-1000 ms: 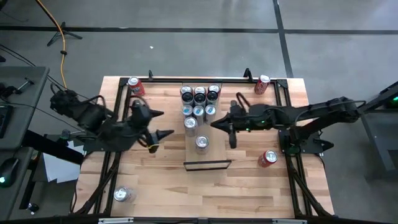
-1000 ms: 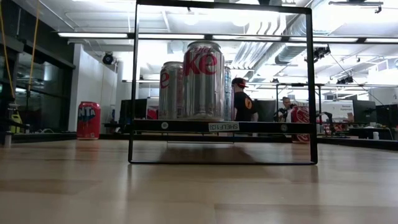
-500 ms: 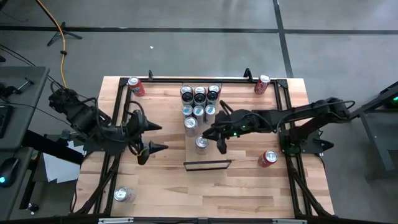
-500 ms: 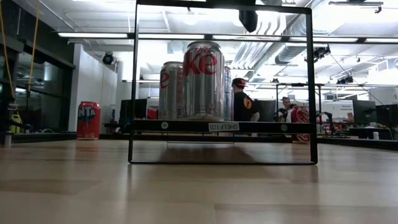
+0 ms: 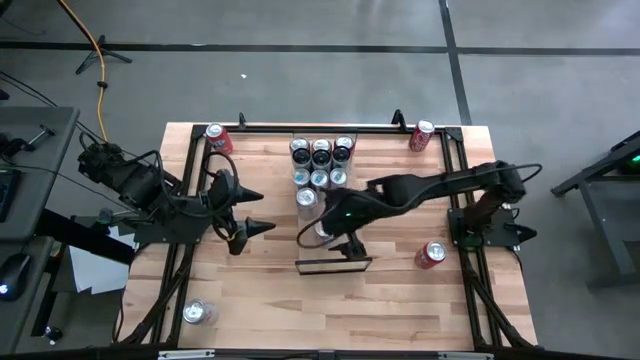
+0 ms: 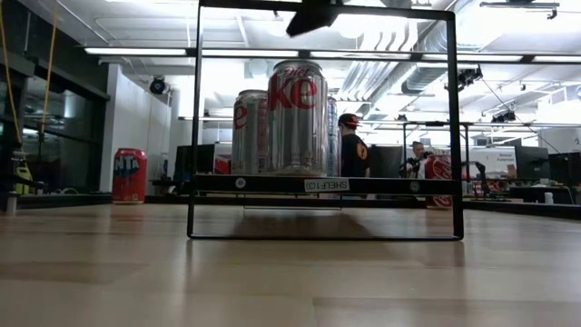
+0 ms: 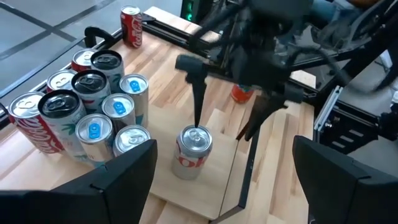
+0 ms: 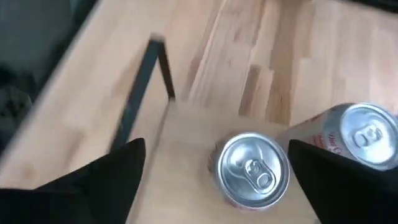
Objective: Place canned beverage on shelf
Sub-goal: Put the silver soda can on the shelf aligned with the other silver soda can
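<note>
Silver can standing on the shelf, right gripper spread wide above it.

Left to right: a silver can [image 5: 194, 313] near the desk's [image 5: 260, 300] front-left corner, the left gripper [image 5: 252, 210] hanging open and empty, then the pale shelf [image 5: 345, 243] crowded at its far end with a cluster of cans [image 5: 320, 163]. The nearest can [image 7: 193, 151] stands apart from them; the right gripper [image 5: 334, 228] seems to straddle it without touching. A red can [image 5: 431, 254] lies further right.

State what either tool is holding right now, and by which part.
Nothing is held. The right tool hangs open above a silver can standing on the shelf; the left tool is open and empty.
</note>
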Robot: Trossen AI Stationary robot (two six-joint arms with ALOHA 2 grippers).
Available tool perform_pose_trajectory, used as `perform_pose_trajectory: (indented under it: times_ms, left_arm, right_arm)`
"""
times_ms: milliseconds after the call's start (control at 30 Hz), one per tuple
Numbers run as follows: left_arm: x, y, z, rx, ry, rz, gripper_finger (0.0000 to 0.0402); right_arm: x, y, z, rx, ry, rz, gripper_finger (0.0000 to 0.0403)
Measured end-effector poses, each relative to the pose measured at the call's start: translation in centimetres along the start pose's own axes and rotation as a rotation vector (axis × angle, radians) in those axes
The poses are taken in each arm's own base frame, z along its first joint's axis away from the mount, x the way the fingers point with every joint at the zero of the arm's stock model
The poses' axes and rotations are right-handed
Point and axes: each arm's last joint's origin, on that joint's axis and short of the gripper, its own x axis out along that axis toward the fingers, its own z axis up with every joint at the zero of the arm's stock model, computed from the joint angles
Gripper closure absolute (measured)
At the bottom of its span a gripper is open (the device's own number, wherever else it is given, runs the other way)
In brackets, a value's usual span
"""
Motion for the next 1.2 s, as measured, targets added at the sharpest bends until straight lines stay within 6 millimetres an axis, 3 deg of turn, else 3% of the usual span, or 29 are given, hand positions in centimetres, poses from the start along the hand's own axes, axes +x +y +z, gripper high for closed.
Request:
perform_pose_trajectory:
  times_ms: [167, 233, 400, 767, 1200]
  left_arm:
    - [0.0, 0.0, 0.0, -0.009, -0.003, 0.003, 0.008]
    - [0.0, 0.0, 0.0, -0.003, -0.002, 0.003, 0.008]
    - [0.0, 0.0, 0.0, 0.0, -0.004, 0.003, 0.008]
    - [0.0, 0.0, 0.0, -0.001, -0.009, 0.008, 0.008]
    - [0.0, 0.0, 0.0, 0.0, -0.008, 0.008, 0.008]
  right_arm:
    - [2.4, -0.5, 1.0, -0.24, 0.103, -0.041, 0.0016]
    - [3.1, -0.7, 1.2, -0.234, 0.146, -0.097, 0.0016]
    - [3.5, -1.0, 1.0, -0.286, 0.249, -0.121, 0.0015]
    - [4.1, -0.9, 0.4, -0.512, 0.308, -0.045, 0.0016]
    - [6.3, -0.9, -0.1, -0.541, 0.338, 0.022, 0.0016]
